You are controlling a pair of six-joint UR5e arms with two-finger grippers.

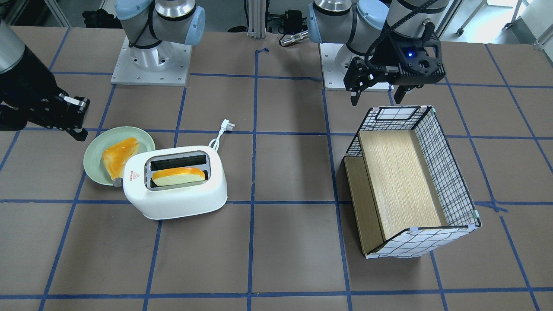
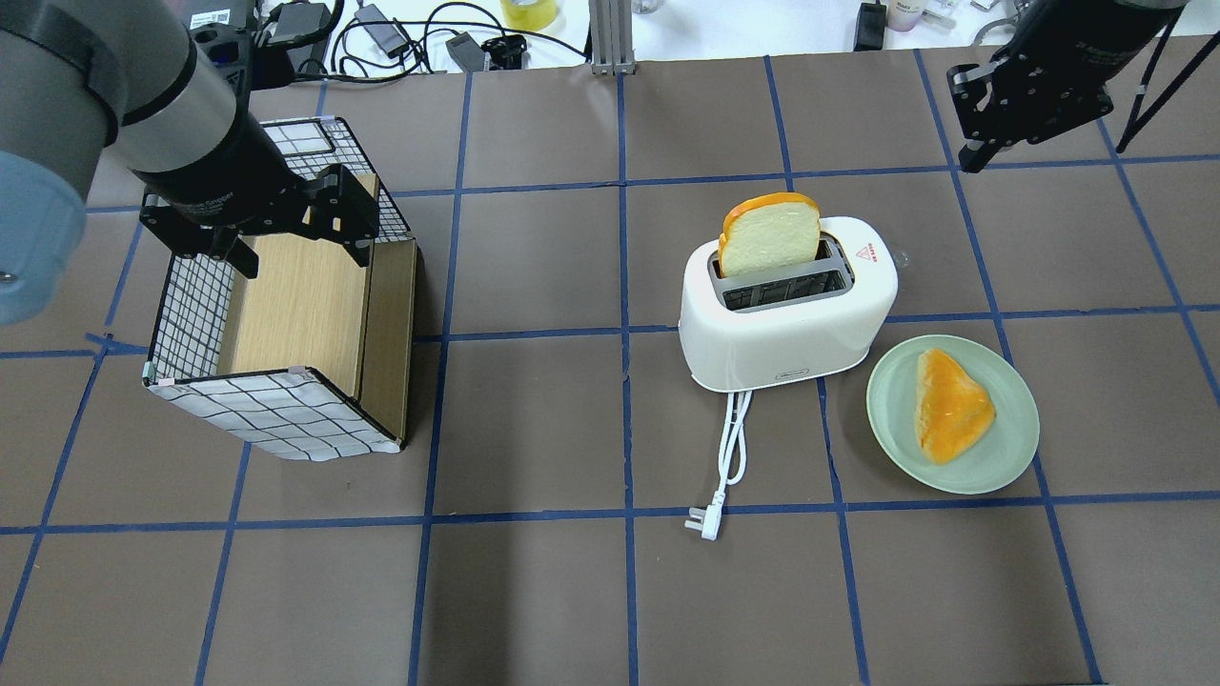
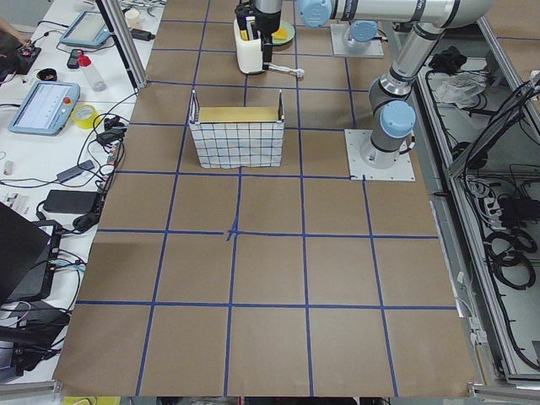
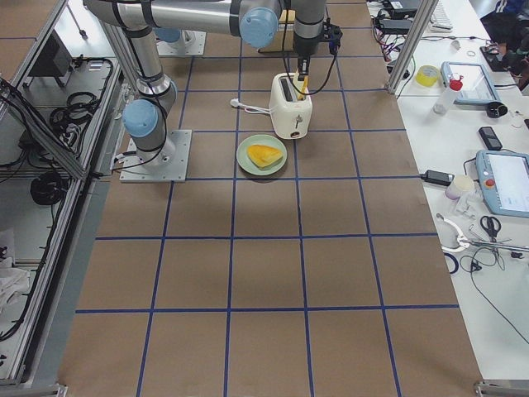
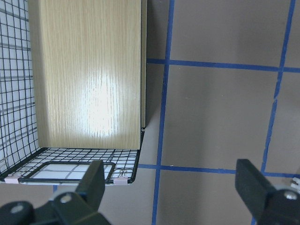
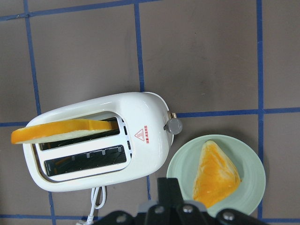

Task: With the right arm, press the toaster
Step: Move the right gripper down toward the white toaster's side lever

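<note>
right end effector (image 2: 977, 119) beyond toaster (image 2: 787, 314)

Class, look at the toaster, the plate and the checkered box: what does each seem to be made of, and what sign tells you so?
Toaster: likely glossy white plastic, smooth and rounded; the slot surround looks metallic.
Plate: pale green, matte, ceramic or plastic; unclear.
Checkered box: black wire-grid walls with white lining, pale panels with wood-grain look.

The white rounded plastic toaster (image 2: 787, 307) looks smooth and a bit glossy, with a brushed silver metal slot surround (image 2: 783, 282). The pale green round plate (image 2: 1012, 448) is smooth and matt, the checkered wire-grid box (image 2: 276, 412) has a wood-grain panel (image 5: 89, 75) with a soft sheen, and the brown tabletop (image 2: 534, 591) looks like matt paper.
</note>
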